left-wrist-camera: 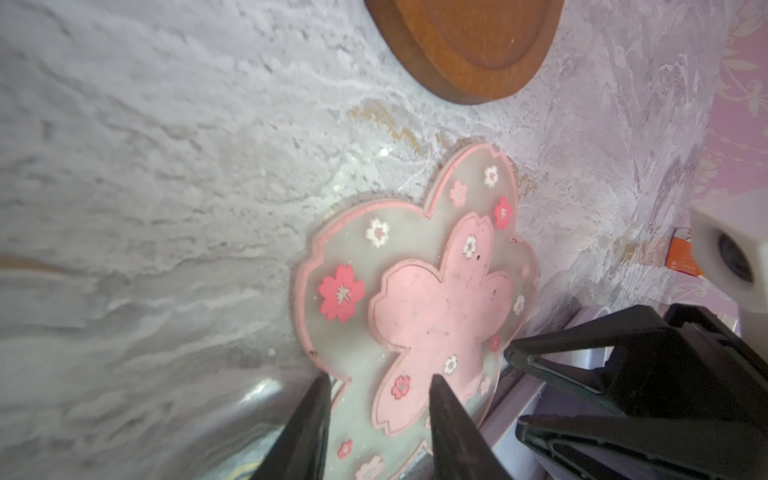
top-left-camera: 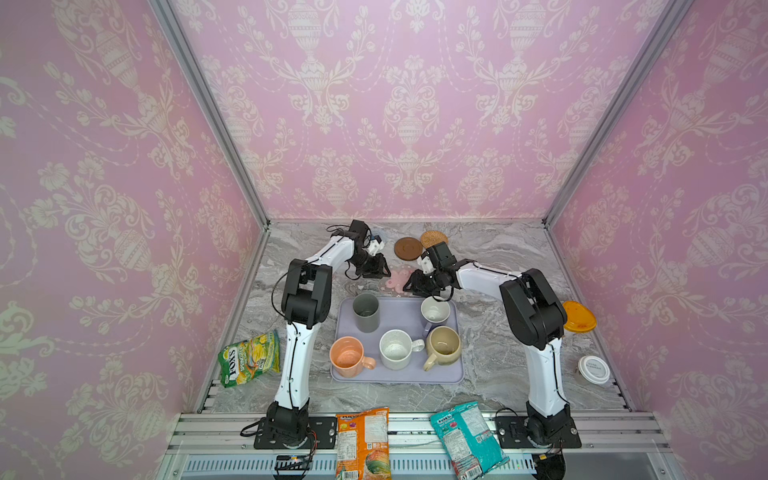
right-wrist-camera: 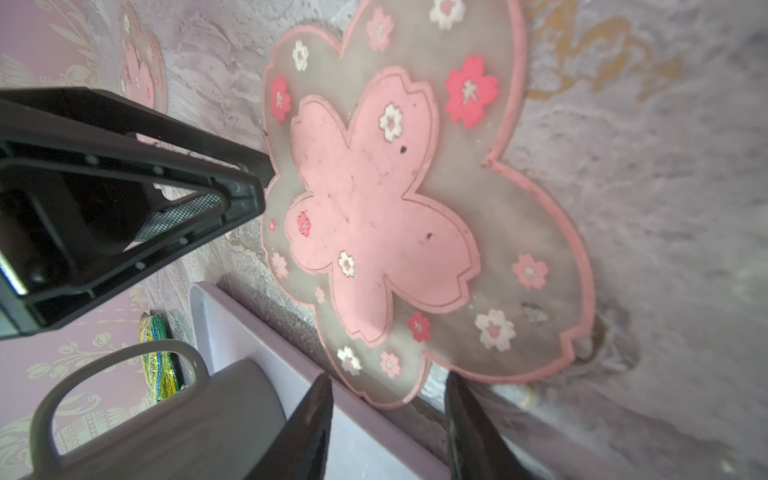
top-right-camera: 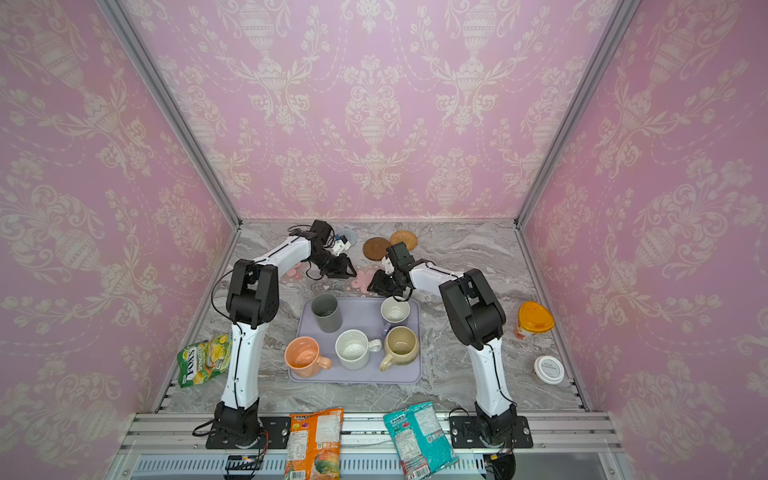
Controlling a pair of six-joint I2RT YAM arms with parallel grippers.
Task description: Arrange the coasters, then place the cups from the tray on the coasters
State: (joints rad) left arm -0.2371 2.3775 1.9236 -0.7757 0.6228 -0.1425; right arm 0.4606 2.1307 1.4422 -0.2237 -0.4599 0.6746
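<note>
Coasters lie on the far half of the marble table (top-left-camera: 498, 365) in both top views. A dark brown wooden coaster (top-left-camera: 408, 248) sits just beside a tan rattan coaster (top-left-camera: 433, 239) near the back wall. A grey-blue woven coaster (top-right-camera: 347, 235) is partly hidden behind the left arm, and a second flower coaster (top-right-camera: 293, 272) peeks out by that arm. A pink flower coaster (top-left-camera: 397, 280) rests flat just beyond the far rim of the lavender tray (top-left-camera: 399, 309). The left gripper (top-left-camera: 380, 270) and right gripper (top-left-camera: 411, 284) face each other low over it from either side. All five cups stand on the tray: dark grey tumbler (top-left-camera: 365, 311), lavender cup (top-left-camera: 435, 313), white speckled cup (top-left-camera: 397, 349), peach-orange cup (top-left-camera: 349, 357) and beige-yellow cup (top-left-camera: 444, 347). In the left wrist view, the left gripper (left-wrist-camera: 378, 380) has its fingers parted and empty, tips over the petals of the pink flower coaster (left-wrist-camera: 419, 299). The right gripper (left-wrist-camera: 515, 390) stands across from it, also spread, and the dark brown wooden coaster (left-wrist-camera: 469, 41) lies beyond. In the right wrist view, the right gripper (right-wrist-camera: 388, 380) is spread with nothing pinched, tips at the tray-side edge of the pink flower coaster (right-wrist-camera: 395, 208). The left gripper (right-wrist-camera: 257, 183) meets the opposite edge. The dark grey tumbler (right-wrist-camera: 208, 415) and the rim of the lavender tray (right-wrist-camera: 232, 324) sit close by, and the second flower coaster (right-wrist-camera: 141, 70) lies well apart.
</note>
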